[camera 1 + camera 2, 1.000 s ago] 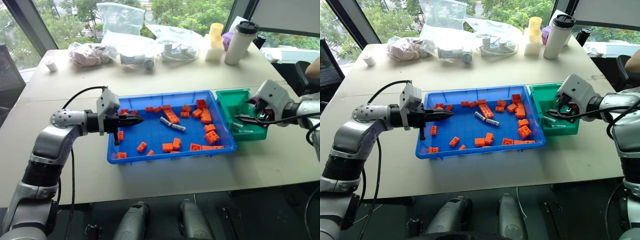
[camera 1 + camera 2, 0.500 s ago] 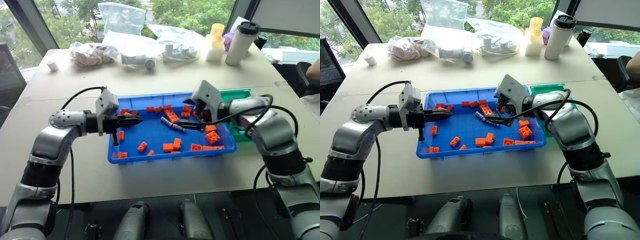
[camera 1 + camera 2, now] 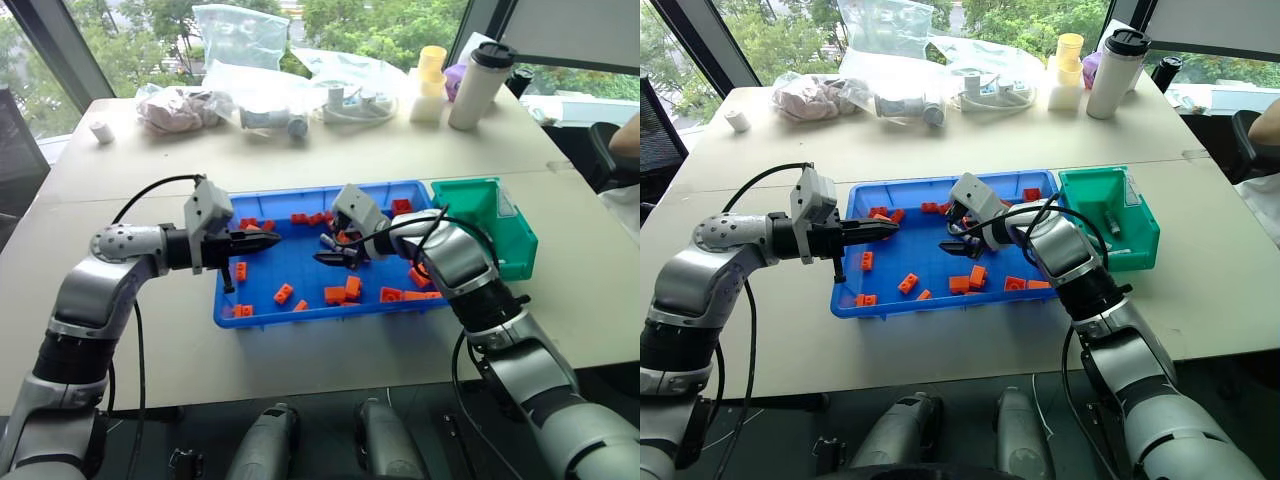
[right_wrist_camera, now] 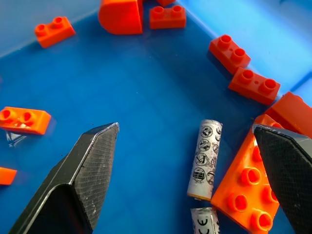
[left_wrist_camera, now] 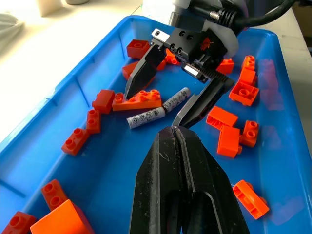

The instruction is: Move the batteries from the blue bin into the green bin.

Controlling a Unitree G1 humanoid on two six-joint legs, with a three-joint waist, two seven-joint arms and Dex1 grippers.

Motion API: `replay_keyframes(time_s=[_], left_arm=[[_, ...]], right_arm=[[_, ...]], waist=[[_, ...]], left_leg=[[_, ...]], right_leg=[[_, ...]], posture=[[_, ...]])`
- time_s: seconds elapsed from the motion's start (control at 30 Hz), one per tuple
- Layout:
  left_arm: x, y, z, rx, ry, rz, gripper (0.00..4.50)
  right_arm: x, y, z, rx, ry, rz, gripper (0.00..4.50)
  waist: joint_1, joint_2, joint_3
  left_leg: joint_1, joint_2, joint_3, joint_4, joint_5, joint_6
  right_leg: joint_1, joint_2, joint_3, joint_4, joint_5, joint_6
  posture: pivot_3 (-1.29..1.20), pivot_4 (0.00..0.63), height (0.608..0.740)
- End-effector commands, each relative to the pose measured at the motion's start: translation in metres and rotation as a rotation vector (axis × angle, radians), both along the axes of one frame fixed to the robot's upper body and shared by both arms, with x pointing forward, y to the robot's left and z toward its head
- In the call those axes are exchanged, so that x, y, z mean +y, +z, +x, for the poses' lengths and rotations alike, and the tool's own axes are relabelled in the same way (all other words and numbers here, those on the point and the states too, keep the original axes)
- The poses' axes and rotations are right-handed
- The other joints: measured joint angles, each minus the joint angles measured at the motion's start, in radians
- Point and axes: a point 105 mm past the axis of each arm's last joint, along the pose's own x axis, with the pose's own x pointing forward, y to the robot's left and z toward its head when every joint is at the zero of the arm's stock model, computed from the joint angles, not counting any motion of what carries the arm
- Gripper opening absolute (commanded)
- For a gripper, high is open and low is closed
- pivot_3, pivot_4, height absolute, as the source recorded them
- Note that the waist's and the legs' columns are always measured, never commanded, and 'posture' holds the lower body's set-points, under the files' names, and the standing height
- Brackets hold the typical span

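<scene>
Task partly done, as I judge it: the green bin point(image 3: 1110, 215) sits against the right end of the blue bin point(image 3: 890, 300), and in the right eye view I make out one small pale cylinder lying inside it, which I take for a battery already delivered, though it is too small to be certain. Two batteries point(image 5: 158, 109) are left in the blue bin. They lie nearly end to end on its floor near the middle, alongside a long orange brick point(image 5: 138, 100), with further orange bricks scattered around them. My right gripper point(image 5: 168, 105) hangs over this pair with its jaws spread wide and nothing between them; in the left wrist view one fingertip stands beyond the long orange brick and the other beside the batteries on their opposite side, so the brick falls within the span as well. In the right wrist view the nearer battery point(image 4: 205, 159) lies between the two fingers, closer to the one beside the brick, and is touched by neither. My left gripper point(image 3: 262, 239) hovers over the left part of the blue bin with its fingers pressed together, holding nothing, its tips pointing toward the batteries from well short of them. I judge that closing cleanly calls for excluding the brick from the grasp.
</scene>
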Motion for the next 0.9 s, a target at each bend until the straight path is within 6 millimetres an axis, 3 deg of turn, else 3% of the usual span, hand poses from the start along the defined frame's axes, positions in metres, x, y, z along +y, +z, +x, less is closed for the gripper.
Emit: replay_keyframes(time_s=[0.03, 0.33, 0.43, 0.63, 0.7, 0.77, 0.9], left_arm=[[0.001, 0.012, -0.004, -0.044, 0.005, -0.009, 0.0], [0.001, 0.011, -0.006, -0.043, 0.016, -0.01, 0.0], [0.0, 0.012, -0.007, -0.043, 0.016, -0.01, 0.0], [-0.001, 0.012, -0.006, -0.043, 0.014, -0.011, 0.0], [-0.001, 0.012, -0.006, -0.043, 0.013, -0.011, 0.0], [-0.002, 0.012, -0.006, -0.044, 0.011, -0.01, 0.0], [-0.002, 0.012, -0.006, -0.045, 0.008, -0.011, 0.0]], right_arm=[[0.008, 0.008, 0.001, -0.029, 0.03, -0.001, 4.47], [0.009, -0.01, -0.002, 0.023, 0.027, -0.041, 4.47], [0.009, -0.012, 0.0, 0.019, 0.018, -0.054, 3.28], [0.009, -0.014, -0.002, 0.003, 0.044, -0.105, 0.11], [0.008, -0.013, -0.003, -0.011, 0.057, -0.121, 0.05], [0.006, 0.0, -0.001, -0.051, 0.046, -0.103, 0.05], [-0.018, 0.06, 0.003, -0.179, -0.045, -0.01, 0.05]], waist=[[-0.001, 0.0, 0.0], [-0.001, 0.0, 0.0], [0.0, 0.0, 0.0], [-0.001, 0.0, 0.0], [-0.001, 0.0, 0.0], [0.0, 0.0, 0.0], [0.003, 0.0, 0.0]], left_leg=[[0.0, 0.0, 0.0, 0.0, 0.0, 0.0], [0.0, 0.0, 0.0, 0.0, 0.0, 0.0], [0.0, 0.0, 0.0, 0.0, 0.0, 0.0], [0.001, 0.0, 0.0, 0.0, 0.0, 0.0], [0.001, 0.0, 0.0, 0.0, 0.0, 0.0], [0.0, 0.0, 0.0, 0.0, 0.0, 0.0], [0.0, 0.0, 0.0, 0.0, 0.0, 0.0]], right_leg=[[0.0, 0.0, 0.0, 0.0, 0.0, 0.0], [0.0, 0.0, 0.0, 0.0, 0.0, 0.0], [0.0, 0.0, 0.0, 0.0, 0.0, 0.0], [0.0, 0.0, 0.0, 0.0, 0.0, 0.0], [0.0, 0.0, 0.0, 0.0, 0.0, 0.0], [0.0, 0.0, 0.0, 0.0, 0.0, 0.0], [0.0, 0.0, 0.0, 0.0, 0.0, 0.0]], posture=[[0.0, 0.15, 0.74], [0.0, 0.15, 0.74], [0.0, 0.15, 0.74], [0.0, 0.15, 0.74], [0.0, 0.15, 0.74], [0.0, 0.15, 0.74], [0.0, 0.15, 0.74]])
